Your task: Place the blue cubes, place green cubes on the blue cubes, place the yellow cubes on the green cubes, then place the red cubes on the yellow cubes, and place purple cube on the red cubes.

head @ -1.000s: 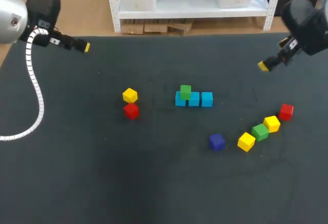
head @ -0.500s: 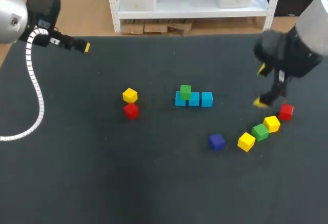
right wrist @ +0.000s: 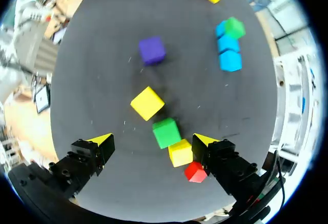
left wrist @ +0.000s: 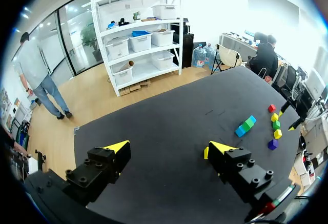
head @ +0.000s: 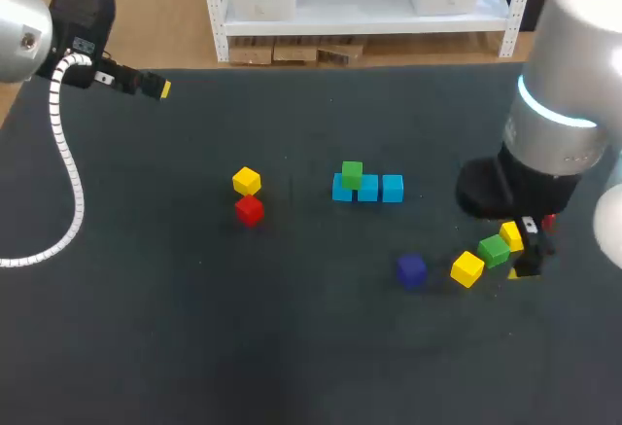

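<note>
Early stage. The blue row (head: 367, 190) lies at centre with one green cube (head: 352, 173) on its left end. The right gripper (right wrist: 152, 142), fingers spread, hovers over the green cube (right wrist: 166, 132) in the near-right cluster. The left gripper (left wrist: 168, 147), also spread, hangs far left. The yellow cubes (head: 247, 181), red cubes (head: 249, 210) and purple cube (head: 411, 269) remain unstacked.

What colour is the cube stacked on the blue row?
Green. The stacked cube sits on the blue row; clearest in the head view.
</note>
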